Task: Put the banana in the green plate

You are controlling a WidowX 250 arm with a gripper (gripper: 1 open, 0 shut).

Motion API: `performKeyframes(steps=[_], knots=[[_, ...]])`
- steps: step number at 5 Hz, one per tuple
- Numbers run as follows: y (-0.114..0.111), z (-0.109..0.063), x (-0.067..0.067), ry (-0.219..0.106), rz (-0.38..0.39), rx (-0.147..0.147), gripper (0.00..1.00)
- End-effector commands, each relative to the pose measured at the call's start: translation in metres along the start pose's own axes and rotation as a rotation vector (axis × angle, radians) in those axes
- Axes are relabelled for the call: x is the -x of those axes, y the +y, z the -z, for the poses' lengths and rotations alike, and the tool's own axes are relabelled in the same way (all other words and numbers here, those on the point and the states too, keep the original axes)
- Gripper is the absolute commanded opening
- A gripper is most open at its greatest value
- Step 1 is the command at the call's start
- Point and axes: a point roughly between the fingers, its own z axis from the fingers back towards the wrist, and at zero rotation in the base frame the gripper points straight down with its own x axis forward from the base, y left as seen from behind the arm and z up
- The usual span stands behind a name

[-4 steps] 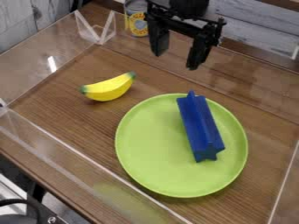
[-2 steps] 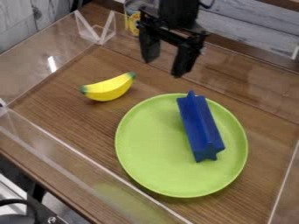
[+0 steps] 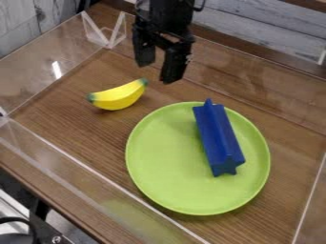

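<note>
While the gripper point(image 3: 159, 63) hangs over the wooden table point(image 3: 79, 134) with its fingers apart and nothing between them, the banana point(image 3: 117, 95) lies on the wood, in the picture just below and left of the left-hand fingertip as seen. Banana: small, yellow, curved, greenish ends, one end pointing up toward the gripper, other end off to the image left. Not on the plate. Green plate point(image 3: 160, 159): big, round, flat, lime green, below the gripper in the picture, beside the banana and apart from it. Blue block point(image 3: 218, 138): long, lies on the plate's right part, below and right of the gripper, its far end reaching the plate's rim. Gripper itself is black, arm coming in from the top edge. Clear box wall runs along the table's side, lower left of the gripper. Black cable point(image 3: 18, 221) at bottom left corner, farthest out from the tool.
</note>
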Motion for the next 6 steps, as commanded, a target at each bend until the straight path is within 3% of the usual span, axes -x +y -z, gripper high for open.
performKeyframes(steps=[1, 3, 6], knots=[[0.015, -0.008, -0.004, -0.040, 0.046, -0.032, 1.00], [0.035, 0.006, -0.003, -0.038, 0.126, -0.042, 1.00], [0.061, 0.030, 0.000, -0.047, 0.142, -0.031, 1.00]])
